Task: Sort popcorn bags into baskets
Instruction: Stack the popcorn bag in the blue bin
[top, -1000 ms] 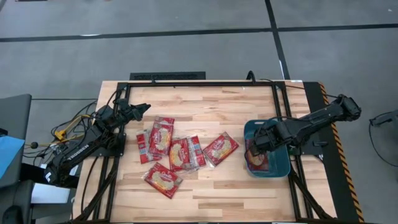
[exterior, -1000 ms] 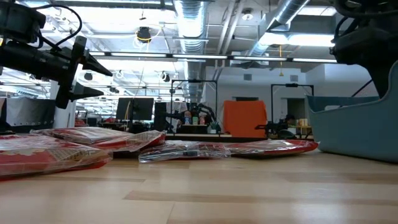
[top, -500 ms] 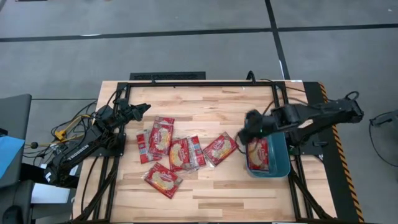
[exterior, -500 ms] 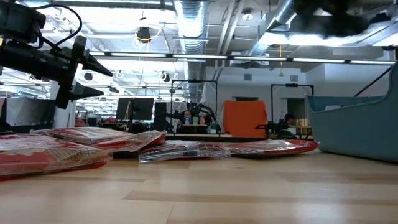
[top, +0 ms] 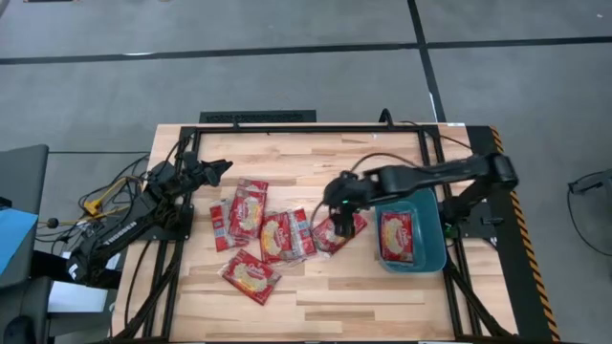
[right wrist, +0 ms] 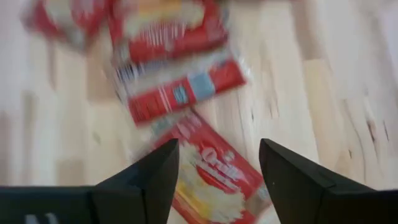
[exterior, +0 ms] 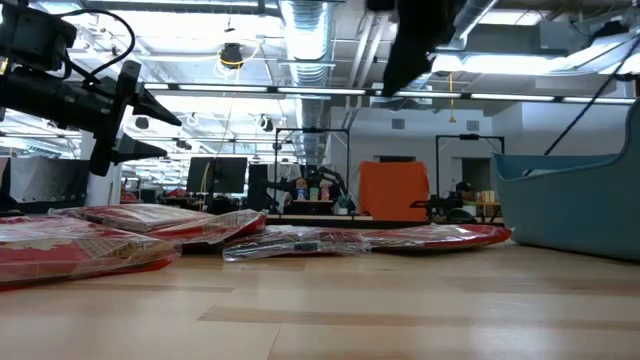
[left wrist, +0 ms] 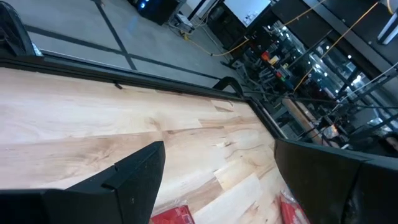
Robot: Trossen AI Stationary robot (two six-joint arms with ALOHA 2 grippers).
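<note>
Several red popcorn bags lie flat on the table left of centre point(top: 251, 206), point(top: 275, 237), point(top: 251, 275). One more bag point(top: 338, 231) lies nearest the basket. The teal basket point(top: 432, 250) sits at the table's right and holds one bag point(top: 396, 235) flat on its floor. My right gripper point(top: 340, 212) hovers open above the nearest bag point(right wrist: 208, 177), which shows between its fingers in the right wrist view. It stays high in the low view point(exterior: 420, 40). My left gripper point(top: 216, 168) waits open above the table's far left part point(exterior: 145, 112).
Bare wood lies along the near edge and between the bags and the far edge. A black frame rail point(top: 306, 128) runs along the far edge and down both sides. The basket's wall point(exterior: 570, 210) rises at the right in the low view.
My right gripper has risen out of the basket and swung toward the table's left, ending over the bag nearest the basket. One bag now lies uncovered on the basket's floor where the gripper was.
</note>
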